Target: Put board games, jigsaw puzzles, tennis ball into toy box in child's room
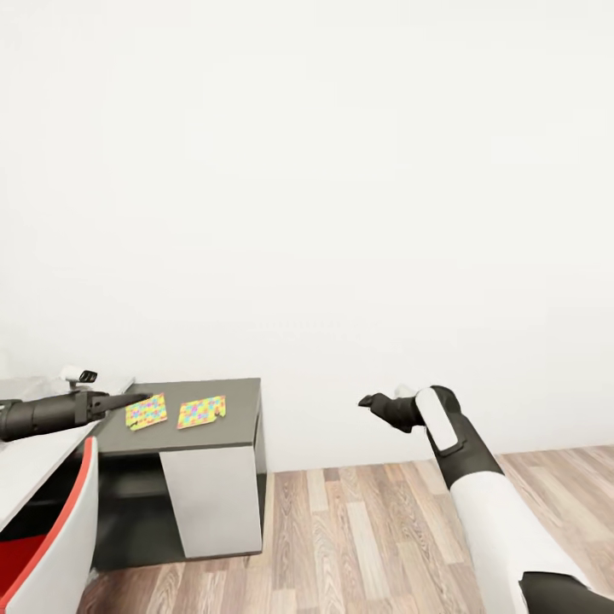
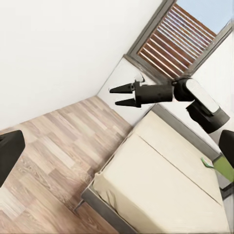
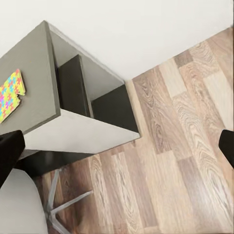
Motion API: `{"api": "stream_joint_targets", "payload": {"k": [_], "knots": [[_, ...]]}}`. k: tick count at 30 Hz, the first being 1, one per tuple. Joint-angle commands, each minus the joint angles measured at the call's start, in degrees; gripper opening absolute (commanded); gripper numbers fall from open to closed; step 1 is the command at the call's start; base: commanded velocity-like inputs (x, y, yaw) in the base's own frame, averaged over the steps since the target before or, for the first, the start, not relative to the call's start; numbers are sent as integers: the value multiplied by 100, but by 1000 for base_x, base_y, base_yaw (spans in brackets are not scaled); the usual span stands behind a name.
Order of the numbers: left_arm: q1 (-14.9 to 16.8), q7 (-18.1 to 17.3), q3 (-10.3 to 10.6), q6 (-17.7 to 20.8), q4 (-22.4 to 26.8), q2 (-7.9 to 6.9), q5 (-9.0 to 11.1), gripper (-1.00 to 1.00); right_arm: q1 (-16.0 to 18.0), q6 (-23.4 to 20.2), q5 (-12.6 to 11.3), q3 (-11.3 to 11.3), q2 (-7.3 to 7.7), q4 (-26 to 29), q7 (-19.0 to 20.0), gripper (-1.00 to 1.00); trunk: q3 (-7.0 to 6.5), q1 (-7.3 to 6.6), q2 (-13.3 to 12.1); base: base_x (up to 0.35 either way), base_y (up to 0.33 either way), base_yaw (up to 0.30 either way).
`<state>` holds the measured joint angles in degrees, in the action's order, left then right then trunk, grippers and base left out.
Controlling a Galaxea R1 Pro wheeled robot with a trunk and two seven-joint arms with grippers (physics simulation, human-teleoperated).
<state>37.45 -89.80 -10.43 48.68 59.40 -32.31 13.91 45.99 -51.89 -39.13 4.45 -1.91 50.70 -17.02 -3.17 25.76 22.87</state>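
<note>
Two jigsaw puzzles [image 1: 147, 411] [image 1: 201, 411] lie side by side on the dark grey table [image 1: 239, 401]. One of the puzzles [image 3: 9, 92] also shows in the right wrist view. My left gripper [image 1: 128, 399] reaches over the table's left end beside them, open and empty [image 2: 122, 146]. My right gripper [image 1: 365, 399] hangs open over the floor to the right of the table, fingers spread [image 2: 119, 96]. The beige bed [image 2: 161, 185] lies beyond it. A flat green thing [image 2: 213, 165] rests on the bed, partly hidden by my finger. Toy box and tennis ball are out of view.
A white chair with a red edge [image 1: 51, 529] stands at the table's left front, its seat [image 3: 19, 204] low beside the table leg. Wood-plank floor [image 1: 384, 529] stretches right of the table. A white wall is behind, and a slatted window [image 2: 180, 39] above the bed.
</note>
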Motion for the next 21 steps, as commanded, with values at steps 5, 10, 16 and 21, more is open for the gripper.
{"api": "stream_joint_targets", "payload": {"k": [5, 10, 16, 21], "knots": [[-48, -20, -2, -156, -65, -3, 17, 100, -323, 322, -26, -7, -3, 29, -50, 100, -23, 2, 4, 0, 0, -257], [-74, -20, 3, -313, -261, 0, 9, 100, -779, 877, -20, -29, -4, 37, -55, 100, -49, 2, 4, 0, 0, -255], [-187, -20, -1, -620, -434, -3, 7, 100, -1188, 1434, -6, -84, -48, 31, -51, 100, -75, 2, 4, 0, 0, -189], [-236, -20, 0, -717, -542, -3, 0, 100, -1414, 1680, 2, -563, -83, 42, -54, 100, -80, 2, 4, 0, 0, -40]]}}
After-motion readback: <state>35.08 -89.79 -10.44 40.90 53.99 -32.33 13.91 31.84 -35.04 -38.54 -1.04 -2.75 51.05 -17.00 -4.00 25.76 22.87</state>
